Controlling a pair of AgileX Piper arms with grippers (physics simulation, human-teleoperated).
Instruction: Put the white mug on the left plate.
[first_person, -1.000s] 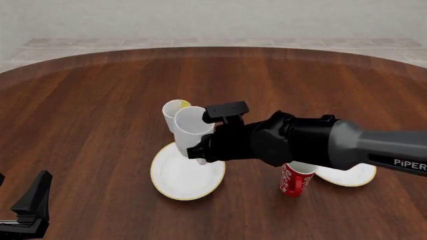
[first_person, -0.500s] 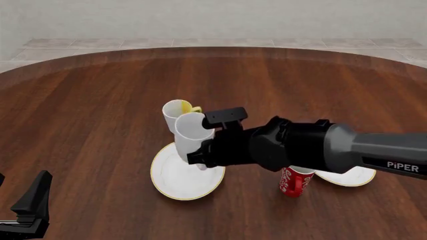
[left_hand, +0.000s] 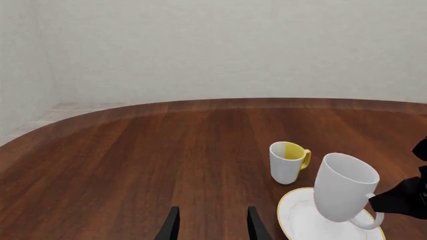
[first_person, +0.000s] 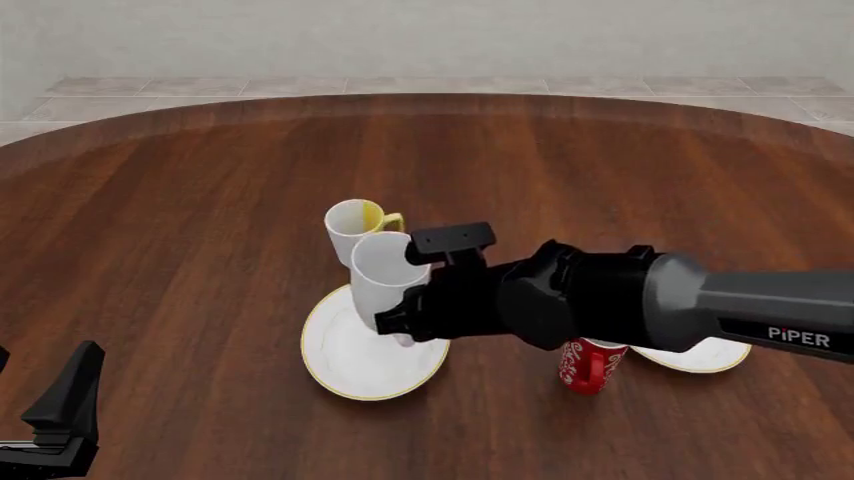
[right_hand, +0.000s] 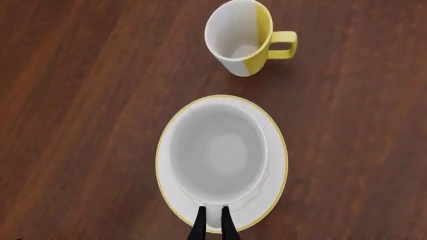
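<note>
Front view, contents: round wooden table (first_person: 200, 200); right gripper (first_person: 400, 318) clamped on the handle of the white mug (first_person: 384, 280), which hangs tilted above the left plate (first_person: 340, 365), not yet seated. Just behind stands the yellow-and-white mug (first_person: 352, 225), upright, close to the held mug but whether touching cannot be told from this angle. Red mug (first_person: 591, 365) stands under the right arm, beside the second plate (first_person: 694, 353), which the arm mostly hides. Left gripper (first_person: 60, 420) sits idle at the near left edge, well apart from everything.

Right wrist view: fingers (right_hand: 200, 226) nearly together on the handle, white mug (right_hand: 219, 152) seen mouth-on, centred over the left plate (right_hand: 277, 145), yellow-and-white mug (right_hand: 240, 42) apart from the plate rim.

Left wrist view: left gripper (left_hand: 210, 225) with fingers apart, holding nothing; white mug (left_hand: 343, 192) leaning, its lower edge near or at the left plate (left_hand: 300, 220).

Risks, judged:
- Tilt: released while leaning, the mug may tip or roll off the shallow plate.
- Thin hold on the handle only: the mug may swing or slip during lowering.
- Neighbour: drift backward could knock the yellow-and-white mug.
- Right arm low over the red mug: a dropped elbow could topple it.
</note>
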